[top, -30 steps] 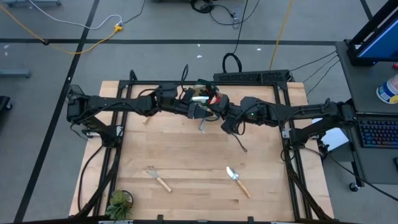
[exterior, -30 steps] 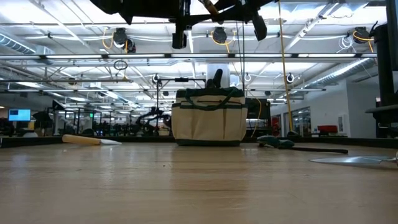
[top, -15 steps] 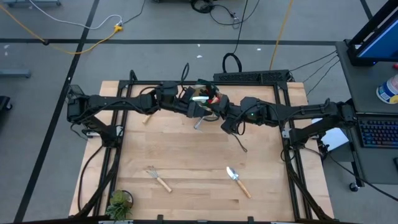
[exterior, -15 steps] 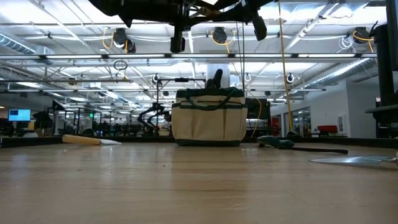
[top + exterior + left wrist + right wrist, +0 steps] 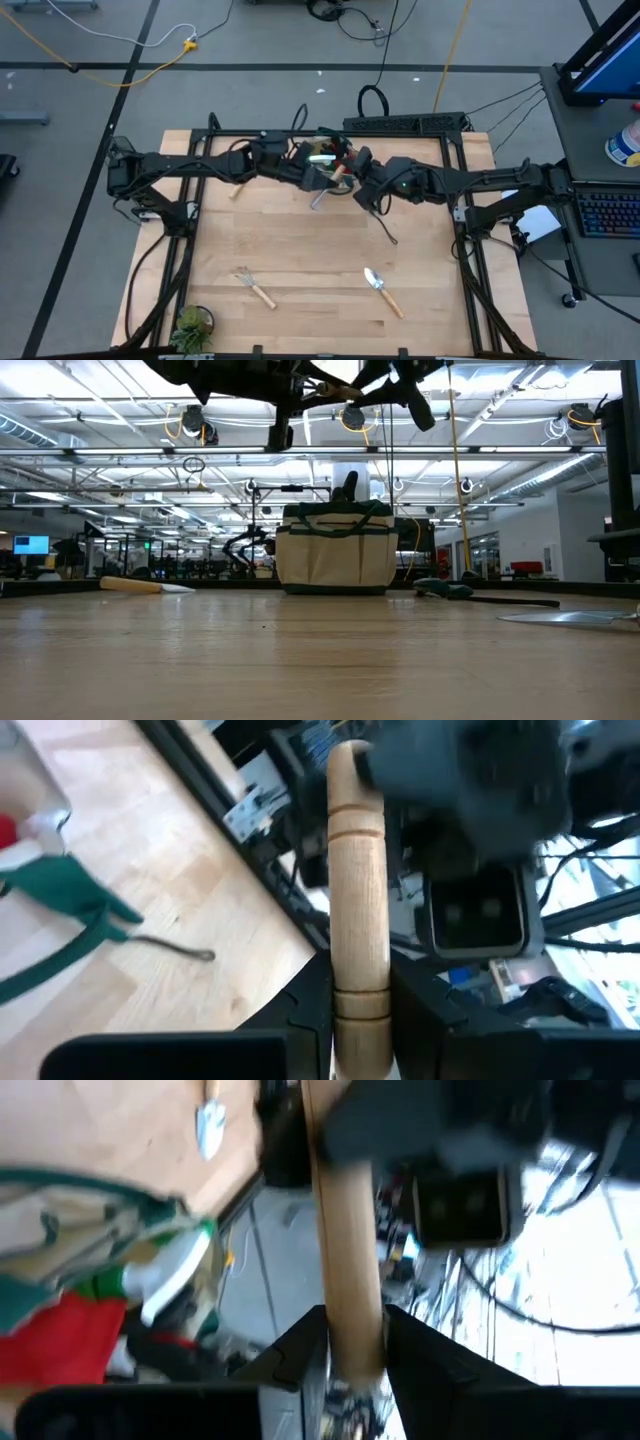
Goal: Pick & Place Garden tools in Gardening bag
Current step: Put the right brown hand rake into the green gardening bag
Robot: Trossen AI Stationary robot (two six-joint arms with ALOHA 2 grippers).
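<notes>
Pale wood planks form the table [image 5: 300, 250] in the high view, where both dark arms meet over the Gardening bag [image 5: 325, 158] at the far edge. The left gripper [image 5: 318, 180] and the right gripper [image 5: 352, 180] converge just beside the bag, with a silver-bladed tool [image 5: 321, 197] hanging between them on the near side of the bag. Well apart from the bag, toward the near edge, a small fork [image 5: 254, 284] and a trowel [image 5: 382, 290] lie flat on the boards. A potted plant [image 5: 191, 326] sits at the near left corner, farthest from the bag.

In the low view, the tan bag [image 5: 335, 556] with dark green trim stands upright at mid-table, a dark tool handle poking from its top. The arms hang high above the bag, a wooden handle [image 5: 325, 391] slanting between them. A wooden-handled tool [image 5: 140, 586] lies flat to the left of the bag, a green-handled item [image 5: 450, 589] to its right.

In the left wrist view, the left gripper's fingers [image 5: 300, 1015] are closed snugly on a turned wooden handle [image 5: 358, 900], whose far end meets the other arm's dark gripper body [image 5: 470, 770].

In the right wrist view, the right gripper's fingers [image 5: 300, 1355] are part open around a wooden handle [image 5: 345, 1240], with the bag's rim [image 5: 100, 1190] and a trowel blade [image 5: 209, 1125] beyond.
</notes>
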